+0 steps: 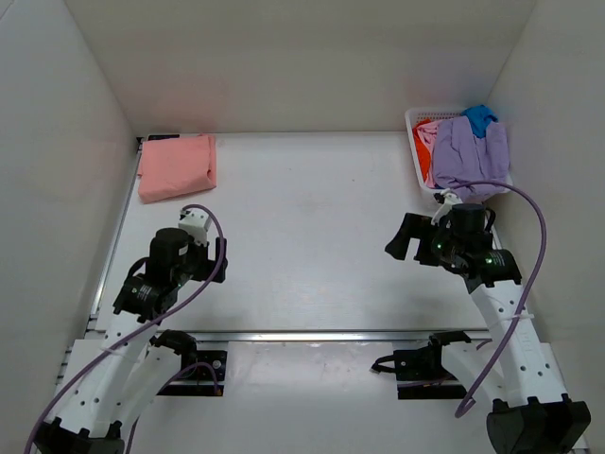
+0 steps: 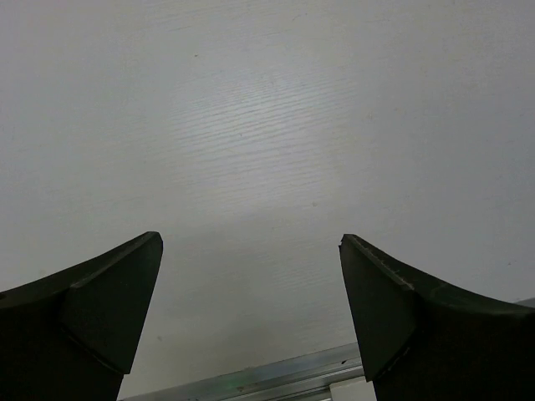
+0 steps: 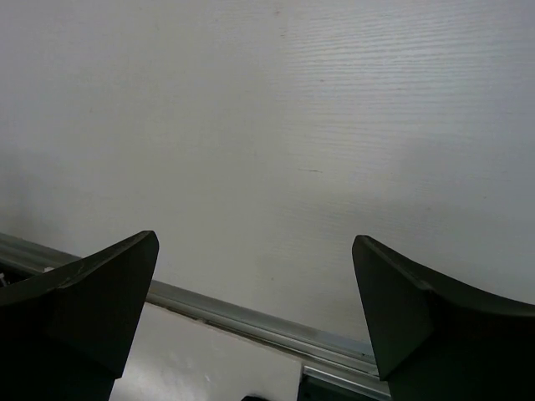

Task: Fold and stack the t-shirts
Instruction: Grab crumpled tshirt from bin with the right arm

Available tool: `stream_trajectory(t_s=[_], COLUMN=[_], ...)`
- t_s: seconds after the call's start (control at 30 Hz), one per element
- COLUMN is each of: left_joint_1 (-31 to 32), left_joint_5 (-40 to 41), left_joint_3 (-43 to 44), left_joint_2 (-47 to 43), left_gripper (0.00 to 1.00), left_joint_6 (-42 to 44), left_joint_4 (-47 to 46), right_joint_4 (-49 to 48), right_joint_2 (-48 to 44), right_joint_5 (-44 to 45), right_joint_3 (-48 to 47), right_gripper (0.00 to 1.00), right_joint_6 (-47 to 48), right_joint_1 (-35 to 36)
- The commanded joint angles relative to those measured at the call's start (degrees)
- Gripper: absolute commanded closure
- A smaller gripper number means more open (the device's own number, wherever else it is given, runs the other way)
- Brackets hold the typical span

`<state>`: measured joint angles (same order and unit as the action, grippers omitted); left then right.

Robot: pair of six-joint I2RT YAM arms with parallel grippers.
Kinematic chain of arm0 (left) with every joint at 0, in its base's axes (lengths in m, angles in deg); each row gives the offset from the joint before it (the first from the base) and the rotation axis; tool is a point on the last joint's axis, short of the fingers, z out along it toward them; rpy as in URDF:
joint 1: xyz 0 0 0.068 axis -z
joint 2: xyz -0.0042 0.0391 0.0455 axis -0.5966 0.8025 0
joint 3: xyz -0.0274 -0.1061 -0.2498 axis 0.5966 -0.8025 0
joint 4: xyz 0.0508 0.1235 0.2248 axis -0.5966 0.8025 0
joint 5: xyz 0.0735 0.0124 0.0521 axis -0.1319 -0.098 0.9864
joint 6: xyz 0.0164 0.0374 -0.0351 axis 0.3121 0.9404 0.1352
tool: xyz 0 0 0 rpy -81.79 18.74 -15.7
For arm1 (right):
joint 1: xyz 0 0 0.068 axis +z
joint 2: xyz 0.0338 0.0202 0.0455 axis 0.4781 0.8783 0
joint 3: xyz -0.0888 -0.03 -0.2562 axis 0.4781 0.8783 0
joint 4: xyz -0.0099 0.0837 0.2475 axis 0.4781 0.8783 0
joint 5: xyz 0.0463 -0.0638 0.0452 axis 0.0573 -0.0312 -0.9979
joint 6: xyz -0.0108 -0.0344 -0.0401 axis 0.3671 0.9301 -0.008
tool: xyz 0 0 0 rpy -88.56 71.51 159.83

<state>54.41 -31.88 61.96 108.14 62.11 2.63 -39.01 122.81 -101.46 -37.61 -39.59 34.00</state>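
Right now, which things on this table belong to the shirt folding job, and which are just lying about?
Part of the job: folded salmon-pink shirt, far left; lavender shirt draped over the white basket; orange-red shirt inside it; blue shirt at its far end; the white basket itself.
Just lying about: metal rail along the near edge.

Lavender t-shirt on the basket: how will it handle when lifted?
Probably floppy: the lavender t-shirt drapes limply over the basket rim. Likely light, yet it may drag the blue t-shirt lying against it, or tug the basket.
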Motion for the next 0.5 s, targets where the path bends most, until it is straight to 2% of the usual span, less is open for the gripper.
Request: stream_trajectory(t_s=[0.0,0.07,0.17,0.23,0.4,0.47], left_joint_1=[0.6,-1.2,-0.2,-0.1,-2.8,-4.6], left_joint_5=[2.1,-0.6,-2.8,-2.4,-0.9,-2.8], left_joint_3=[-0.1,-0.1,0.0,-0.1,-0.3,-0.1], left_joint_2=[-0.1,-2.4,-2.8,-1.7,-0.1,2.0], left_gripper=[0.02,0.02,0.01,0.01,0.01,0.01], left_joint_6=[-0.7,0.3,1.4,1.5,0.5,0.4], left_joint_4=[0.1,-0.1,0.0,-0.1,0.1,-0.2], right_joint_4=[0.2,0.1,-2.7,-3.2,-5.3,-6.3], right_joint_2=[1.2,1.4,2.7,4.4,9.3,12.9], right_joint_5=[5.2,9.3,8.2,9.6,15.2,15.6], right_joint_3=[-1.4,-1.2,-0.5,-2.7,-9.1,-11.7], right_gripper=[0.0,0.0,0.01,0.01,0.01,0.01], right_joint_6=[2.1,3.7,7.8,9.1,13.5,14.2], right_joint_1=[-0.9,-2.5,-5.0,-7.6,-8.7,-11.3])
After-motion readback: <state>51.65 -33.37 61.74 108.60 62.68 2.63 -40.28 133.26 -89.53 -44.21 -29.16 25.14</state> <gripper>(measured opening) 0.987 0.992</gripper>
